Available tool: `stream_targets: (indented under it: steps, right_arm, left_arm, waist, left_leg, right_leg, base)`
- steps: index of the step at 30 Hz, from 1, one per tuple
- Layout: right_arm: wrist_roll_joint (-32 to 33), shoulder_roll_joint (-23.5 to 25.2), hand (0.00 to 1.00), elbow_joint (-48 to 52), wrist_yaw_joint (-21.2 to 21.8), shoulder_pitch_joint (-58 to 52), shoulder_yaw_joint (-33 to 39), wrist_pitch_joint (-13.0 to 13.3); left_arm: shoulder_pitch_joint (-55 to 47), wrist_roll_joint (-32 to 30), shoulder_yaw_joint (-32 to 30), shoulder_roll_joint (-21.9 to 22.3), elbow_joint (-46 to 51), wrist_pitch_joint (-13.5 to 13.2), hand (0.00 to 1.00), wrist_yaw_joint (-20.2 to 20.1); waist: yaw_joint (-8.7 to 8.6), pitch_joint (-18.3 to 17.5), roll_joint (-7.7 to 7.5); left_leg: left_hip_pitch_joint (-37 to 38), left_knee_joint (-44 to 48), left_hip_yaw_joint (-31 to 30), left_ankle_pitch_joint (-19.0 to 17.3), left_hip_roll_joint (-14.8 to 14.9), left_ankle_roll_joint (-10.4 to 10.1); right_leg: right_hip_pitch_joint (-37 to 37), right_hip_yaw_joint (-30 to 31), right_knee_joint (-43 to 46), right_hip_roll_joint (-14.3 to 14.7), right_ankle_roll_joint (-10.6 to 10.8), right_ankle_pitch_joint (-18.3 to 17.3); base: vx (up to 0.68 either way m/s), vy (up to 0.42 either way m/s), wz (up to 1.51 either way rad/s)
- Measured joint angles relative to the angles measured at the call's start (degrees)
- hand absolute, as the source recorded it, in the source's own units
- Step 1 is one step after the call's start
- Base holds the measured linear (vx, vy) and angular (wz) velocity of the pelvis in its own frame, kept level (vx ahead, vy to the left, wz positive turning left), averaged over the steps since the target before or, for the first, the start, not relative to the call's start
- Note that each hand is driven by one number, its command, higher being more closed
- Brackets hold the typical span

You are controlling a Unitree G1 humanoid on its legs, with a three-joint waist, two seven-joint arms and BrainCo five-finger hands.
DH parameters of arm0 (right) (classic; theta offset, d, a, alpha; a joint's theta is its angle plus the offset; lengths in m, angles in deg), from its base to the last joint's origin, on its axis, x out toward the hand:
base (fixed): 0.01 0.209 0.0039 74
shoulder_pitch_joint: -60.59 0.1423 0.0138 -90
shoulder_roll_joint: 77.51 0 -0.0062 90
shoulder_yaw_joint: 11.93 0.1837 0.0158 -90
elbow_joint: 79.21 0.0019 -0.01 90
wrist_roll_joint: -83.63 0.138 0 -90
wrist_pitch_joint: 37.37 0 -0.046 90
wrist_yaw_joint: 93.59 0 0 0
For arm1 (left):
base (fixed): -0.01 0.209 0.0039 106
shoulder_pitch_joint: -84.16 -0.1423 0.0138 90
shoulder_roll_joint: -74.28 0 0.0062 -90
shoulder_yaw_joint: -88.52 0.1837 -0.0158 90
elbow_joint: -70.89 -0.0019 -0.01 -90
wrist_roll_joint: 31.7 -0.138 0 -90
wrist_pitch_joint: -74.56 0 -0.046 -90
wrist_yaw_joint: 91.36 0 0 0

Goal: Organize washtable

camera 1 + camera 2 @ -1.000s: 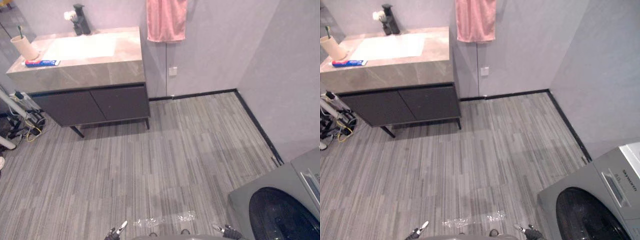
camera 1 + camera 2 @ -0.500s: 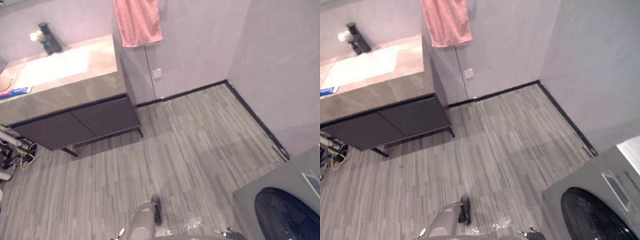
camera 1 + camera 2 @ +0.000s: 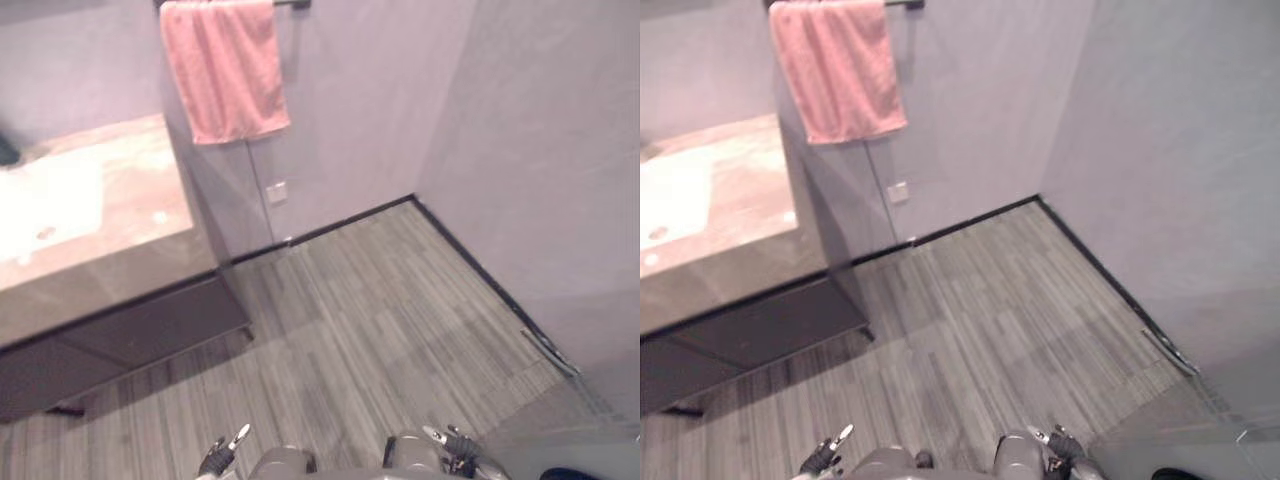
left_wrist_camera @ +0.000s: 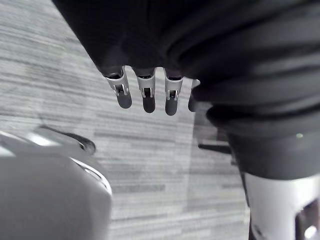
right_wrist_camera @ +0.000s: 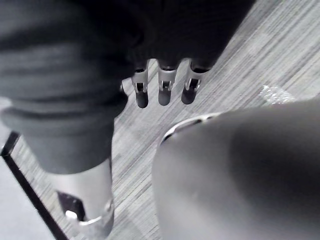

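left hand: bottom edge of frame, left of centre; fingers straight, side by side, empty.
right hand: bottom edge, right of centre; fingers straight, relaxed, empty.

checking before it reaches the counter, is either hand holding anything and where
Nothing is held: the left hand and the right hand are both open and empty.

You get no text, label, brand, number or sign that can be read here. The pink towel, the counter, the small wall plate and the striped floor show you only plain surfaces.
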Motion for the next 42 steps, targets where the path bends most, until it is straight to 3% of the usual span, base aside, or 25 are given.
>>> stream_targets:
  steps: [2,5,7,8,9,10,11,12,13,14,16,18,22,24,26,27,29,32,33,34,35,37,40,42]
  right_arm:
    - [0.18,0.01,0.0,1.29,-0.12,0.56,-0.09,-0.06]
    - [3.02,0.04,0.0,2.46,-0.95,0.29,-1.74,-0.1]
    - [4.84,0.11,0.0,4.52,-1.21,-0.97,-3.06,-0.25]
    - [6.36,-0.11,0.0,7.74,-1.39,-2.48,-4.99,-0.15]
    - [7.0,-0.34,0.0,9.48,-1.5,-3.08,-5.91,0.02]
    - [7.87,-0.38,0.0,12.12,-2.14,-3.67,-7.02,0.27]
    - [8.7,-0.26,0.0,14.0,-2.35,-4.43,-7.47,0.6]
    - [9.91,0.06,0.0,16.24,-2.56,-5.09,-8.59,1.03]
    - [11.62,0.12,0.0,18.57,-3.42,-5.41,-10.55,1.41]
    - [12.51,0.14,0.0,19.37,-3.83,-5.5,-10.76,1.45]
    - [13.71,0.37,0.0,23.36,-5.12,-6.05,-10.77,2.4]
    - [14.23,0.22,0.0,28.36,-6.69,-6.13,-10.66,3.57]
    - [14.42,0.24,0.0,39.77,-9.17,-4.48,-10.66,4.45]
    - [13.24,0.4,0.0,44.8,-10.22,-3.9,-10.68,5.69]
    - [12.31,0.2,0.0,47.82,-11.33,-2.87,-10.65,6.5]
    - [12.3,0.42,0.0,49.56,-11.63,-2.34,-10.82,6.56]
    - [12.06,1.75,0.0,52.21,-11.71,-2.01,-11.66,7.06]
    - [10.89,3.2,0.0,54.21,-10.74,-1.79,-13.65,7.62]
    - [10.61,3.78,0.0,54.21,-10.66,-1.85,-14.72,7.64]
    - [10.7,4.95,0.0,54.22,-10.57,-1.82,-16.93,7.66]
    - [11.24,5.45,0.0,54.21,-10.25,-1.84,-18.66,7.66]
    - [12.19,6.15,0.0,54.29,-9.32,-1.03,-21.95,8.32]
    - [12.54,6.32,0.0,55.33,-8.95,0.99,-23.52,8.53]
    - [13.26,5.69,0.0,56.19,-8.95,2.59,-23.49,8.78]
  left_arm:
    - [1.24,-0.14,0.53,0.12,-0.1,-0.21,0.0,0.13]
    - [0.87,-0.14,0.48,0.09,-0.53,-0.47,0.0,1.21]
    - [-0.02,-0.13,0.33,0.08,-0.55,-0.62,0.0,1.38]
    - [-0.99,-0.13,-0.29,0.37,-0.47,-0.98,0.0,1.9]
    - [-1.29,-0.13,-0.8,0.82,-0.33,-1.19,0.0,2.34]
    - [-1.47,0.07,-2.84,2.19,-0.22,-1.37,0.0,2.43]
    - [-1.56,0.39,-3.85,3.15,0.12,-1.43,0.0,2.5]
    - [-1.75,1.3,-4.82,4.09,1.64,-1.43,0.0,2.58]
    - [-2.4,1.35,-1.78,4.04,4.61,-1.44,0.0,3.1]
    - [-2.59,1.25,0.36,3.82,6.06,-1.46,0.0,3.59]
    - [-3.8,0.91,6.11,3.56,12.11,-1.79,0.0,4.73]
    - [-5.29,-0.19,10.11,3.39,18.15,-2.22,0.0,5.0]
    - [-7.43,-2.47,18.2,4.71,33.78,-1.9,0.0,4.89]
    - [-7.16,-5.27,19.72,5.49,44.38,-1.88,0.0,5.19]
    - [-6.27,-9.08,20.46,5.61,53.12,-2.03,0.0,6.14]
    - [-5.87,-11.49,20.44,5.48,58.66,-2.08,0.0,7.32]
    - [-4.4,-15.84,20.45,5.49,66.31,-2.44,0.0,8.98]
    - [-1.15,-21.89,21.21,5.63,71.16,-3.57,0.0,11.98]
    - [-0.33,-22.78,21.91,5.36,71.54,-3.59,0.0,13.0]
    - [-0.08,-24.48,22.72,4.53,73.37,-3.58,0.0,14.72]
    - [-0.59,-25.49,22.97,4.26,75.37,-3.59,0.0,15.44]
    - [-1.5,-27.75,23.03,4.24,80.44,-3.82,0.0,17.42]
    - [-1.56,-29.28,23.16,4.05,84.26,-5.12,0.0,19.35]
    - [-1.57,-29.37,24.13,3.61,85.55,-6.24,0.0,20.35]
  waist:
    - [-0.55,0.11,0.76]
    - [-0.48,0.25,0.71]
    - [-0.72,0.21,0.28]
    - [-1.56,-0.73,0.77]
    - [-2.18,-1.11,1.19]
    - [-2.38,-1.23,2.32]
    - [-2.25,-1.25,2.43]
    - [-2.15,-1.09,2.72]
    - [-1.17,-0.38,3.18]
    - [-0.6,-0.36,3.19]
    - [-0.37,-0.11,2.21]
    - [-0.3,-0.08,1.91]
    - [0.02,0.4,1.17]
    - [0.31,0.81,0.5]
    - [1.22,0.81,0.5]
    - [1.35,0.38,0.62]
    - [1.35,-0.3,-0.97]
    - [1.65,-0.31,-1.21]
    - [1.59,-0.26,-1.28]
    - [1.0,-0.15,-1.09]
    - [1.09,-0.17,-1.1]
    - [1.13,-0.15,-1.04]
    - [1.06,-0.28,-1.02]
    - [0.97,-0.5,-1.21]
  left_leg:
    - [1.25,-0.37,-0.13,-1.77,1.6,-2.38]
    - [4.44,-1.48,0.02,-4.75,3.89,-6.32]
    - [7.35,-1.06,-0.83,-7.7,5.57,-8.31]
    - [7.88,-1.31,-2.26,-8.66,8.01,-9.21]
    - [8.3,-0.38,-3.57,-8.58,8.85,-9.37]
    - [4.52,7.25,-6.06,-7.65,11.78,-7.54]
    - [-0.51,16.95,-8.28,-5.28,13.24,-4.57]
    - [-5.6,26.66,-9.94,-0.41,14.9,-1.47]
    - [-12.62,42.91,-9.5,2.34,19.24,-0.85]
    - [-14.15,46.5,-8.73,2.32,19.57,-0.82]
    - [-17.44,50.42,-4.52,2.3,18.44,-0.81]
    - [-20.45,47.43,-0.22,2.28,17.1,-0.84]
    - [-23.62,24.64,6.36,1.87,11.57,-2.53]
    - [-23.61,12.24,6.0,4.16,8.85,-5.71]
    - [-23.58,5.62,5.85,6.12,7.73,-6.28]
    - [-23.27,6.48,5.96,10.99,7.06,-3.0]
    - [-23.99,10.68,6.63,7.21,5.09,0.02]
    - [-21.97,14.02,6.91,1.78,2.44,2.2]
    - [-19.65,13.82,6.69,0.31,1.13,2.87]
    - [-15.3,13.65,5.92,-1.9,-0.04,3.55]
    - [-12.5,12.72,5.64,-2.49,-0.38,4.04]
    - [-6.4,7.67,4.63,-2.48,-0.67,4.0]
    - [-3.09,3.67,3.41,-2.22,-0.72,3.04]
    - [-2.36,2.89,2.02,-2.64,-0.68,1.75]
  right_leg:
    - [-1.33,-0.6,-14.08,-0.08,0.85,1.21]
    - [-1.56,5.35,-34.97,0.48,3.13,9.56]
    - [-2.77,9.61,-31.95,1.24,3.83,13.81]
    - [-4.86,10.36,-24.81,3.74,2.89,13.79]
    - [-5.27,9.42,-21.83,4.66,1.84,11.0]
    - [-5.13,7.27,-18.51,5.82,0.18,7.17]
    - [-4.55,5.74,-17.09,6.15,-1.17,5.44]
    - [-2.94,4.01,-16.68,6.91,-2.47,3.86]
    - [3.08,0.8,-19.05,8.95,-4.74,2.18]
    - [5.43,0.18,-20.68,9.43,-5.08,1.99]
    - [12.1,-1.96,-26.62,9.43,-5.39,1.98]
    - [16.08,-4.1,-30.83,9.49,-5.5,1.89]
    - [20.86,-7.57,-36.1,9.36,-5.4,1.91]
    - [24.17,-9.23,-38.1,9.27,-3.71,0.92]
    - [26.43,-9.22,-38.95,8.88,-1.29,-0.5]
    - [28.27,-8.75,-39.56,8.21,0.43,-1.42]
    - [28.37,-7.52,-38.33,5.4,2.57,-1.21]
    - [22.57,-3.36,-19.81,0.6,4.8,0.26]
    - [18.84,-1.07,-9.75,-1.54,5.88,3.99]
    - [13.38,2.31,6.54,-3.33,4.75,7.35]
    - [10.6,2.63,13.16,-3.58,3.88,6.75]
    - [5.62,0.61,15.93,-2.49,0.58,4.5]
    - [1.41,-2.71,3.51,-0.29,-1.13,2.62]
    - [0.37,-2.88,-19.05,3.55,-1.23,3.73]
  base:
    - [0.31,-0.132,-0.1]
    - [0.33,-0.228,-0.09]
    - [0.39,-0.391,0.2]
    - [0.38,-0.421,0.51]
    - [0.53,-0.519,0.7]
    - [0.51,-0.514,0.55]
    - [0.5,-0.513,0.52]
    - [0.64,-0.67,0.53]
    - [0.56,-0.523,0.43]
    - [0.56,-0.467,0.35]
    - [0.34,-0.238,0.47]
    - [0.32,-0.212,0.57]
    - [0.34,-0.055,0.44]
    - [0.4,0.1,0.4]
    - [0.39,0.187,0.01]
    - [0.42,0.231,-0.06]
    - [0.49,0.279,0.1]
    - [0.51,0.324,0.19]
    - [0.42,0.248,0.37]
    - [0.49,0.252,0.44]
    - [0.4,0.162,0.38]
    - [0.33,0.085,0.28]
    - [0.32,0.002,0.25]
    - [0.26,-0.088,0.32]
